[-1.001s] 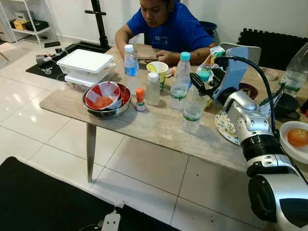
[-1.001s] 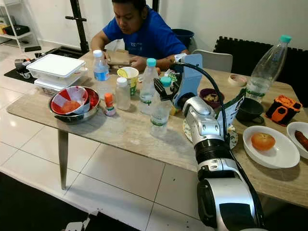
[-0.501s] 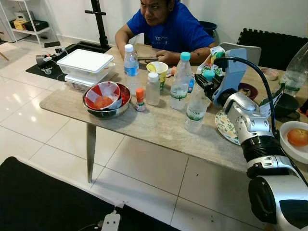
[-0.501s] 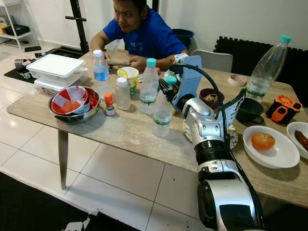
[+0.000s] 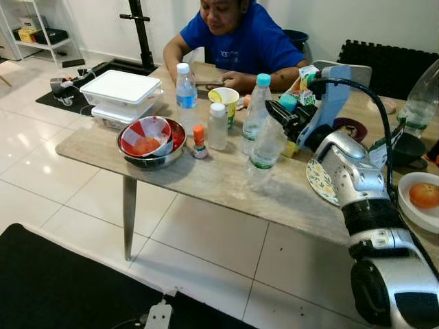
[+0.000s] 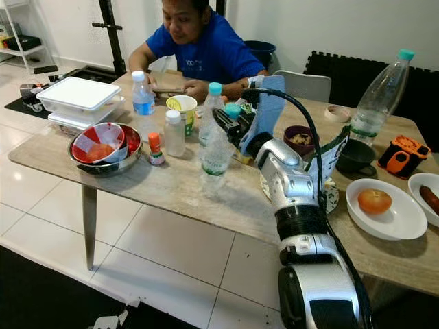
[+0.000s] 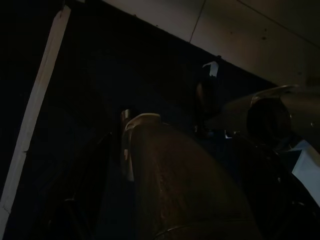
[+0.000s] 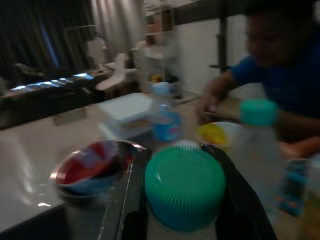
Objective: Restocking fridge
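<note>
My right gripper (image 5: 285, 114) is shut on the neck of a clear water bottle (image 5: 263, 142), just under its teal cap (image 8: 185, 187). The bottle hangs tilted, base toward the table's front edge, low over the beige tabletop (image 5: 219, 181). In the right wrist view a black finger (image 8: 125, 200) presses on each side of the cap. The left wrist view is very dark, and the left arm hangs idle.
On the table stand a second teal-capped bottle (image 5: 258, 110), a blue-capped bottle (image 5: 185, 92), a small white bottle (image 5: 218, 127), an orange-capped bottle (image 5: 199, 142), a metal bowl (image 5: 152, 140), white boxes (image 5: 122, 92) and a plate with an orange (image 5: 424, 199). A person (image 5: 236, 41) sits behind.
The right gripper has carried the bottle to the left, up from where it stood, and tipped it further over. The person's head has moved a little.
</note>
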{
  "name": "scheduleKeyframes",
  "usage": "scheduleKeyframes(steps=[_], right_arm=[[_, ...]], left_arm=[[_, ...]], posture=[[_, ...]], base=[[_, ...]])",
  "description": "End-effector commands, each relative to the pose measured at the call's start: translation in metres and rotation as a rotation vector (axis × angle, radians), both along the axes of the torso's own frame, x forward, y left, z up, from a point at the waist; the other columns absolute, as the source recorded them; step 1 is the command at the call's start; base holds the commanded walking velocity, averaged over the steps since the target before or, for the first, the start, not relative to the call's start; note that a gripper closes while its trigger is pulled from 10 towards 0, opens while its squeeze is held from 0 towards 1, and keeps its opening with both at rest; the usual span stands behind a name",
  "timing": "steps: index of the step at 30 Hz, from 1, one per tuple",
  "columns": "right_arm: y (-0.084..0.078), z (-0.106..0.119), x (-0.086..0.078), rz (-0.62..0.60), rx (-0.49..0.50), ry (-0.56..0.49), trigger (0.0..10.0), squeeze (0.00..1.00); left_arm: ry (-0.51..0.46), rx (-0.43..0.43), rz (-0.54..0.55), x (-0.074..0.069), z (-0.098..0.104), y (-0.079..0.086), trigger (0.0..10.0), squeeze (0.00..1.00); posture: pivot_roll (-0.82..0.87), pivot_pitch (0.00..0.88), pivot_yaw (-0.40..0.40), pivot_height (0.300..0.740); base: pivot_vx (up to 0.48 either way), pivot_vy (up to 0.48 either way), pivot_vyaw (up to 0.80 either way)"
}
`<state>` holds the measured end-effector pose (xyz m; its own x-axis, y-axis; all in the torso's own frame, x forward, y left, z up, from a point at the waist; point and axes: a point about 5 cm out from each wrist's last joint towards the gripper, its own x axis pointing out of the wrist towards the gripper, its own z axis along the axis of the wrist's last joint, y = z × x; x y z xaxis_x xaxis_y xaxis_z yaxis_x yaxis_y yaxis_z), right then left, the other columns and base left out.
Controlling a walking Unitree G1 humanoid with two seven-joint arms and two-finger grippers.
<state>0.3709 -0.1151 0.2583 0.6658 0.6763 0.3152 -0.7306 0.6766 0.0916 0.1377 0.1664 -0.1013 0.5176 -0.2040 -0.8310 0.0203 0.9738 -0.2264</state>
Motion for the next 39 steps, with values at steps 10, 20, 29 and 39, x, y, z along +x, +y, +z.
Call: scheduleKeyframes(steps=[10,20,29,39], right_arm=[[0.019,-0.007,-0.083,0.67,-0.007,-0.107,0.0,0.0],[0.023,-0.067,-0.108,0.797,-0.285,0.073,0.0,0.0],[-0.01,-0.172,-0.098,0.434,-0.585,0.36,10.0,0.0],[-0.036,-0.235,-0.112,0.245,-0.771,0.506,10.0,0.0]], left_arm=[[0.049,-0.008,0.006,-0.011,-0.004,-0.004,10.0,0.0],[0.056,0.002,0.012,-0.011,-0.005,-0.003,10.0,0.0],[0.065,0.014,0.008,-0.011,-0.005,-0.002,10.0,0.0],[0.07,0.028,0.01,-0.011,-0.005,0.001,10.0,0.0]], posture=[[-0.04,0.071,-0.06,0.74],[-0.04,0.071,-0.06,0.74],[-0.04,0.062,-0.064,0.74],[-0.05,0.061,-0.062,0.74]], base=[[0.0,0.0,0.0],[0.0,0.0,0.0],[0.0,0.0,0.0],[0.0,0.0,0.0]])
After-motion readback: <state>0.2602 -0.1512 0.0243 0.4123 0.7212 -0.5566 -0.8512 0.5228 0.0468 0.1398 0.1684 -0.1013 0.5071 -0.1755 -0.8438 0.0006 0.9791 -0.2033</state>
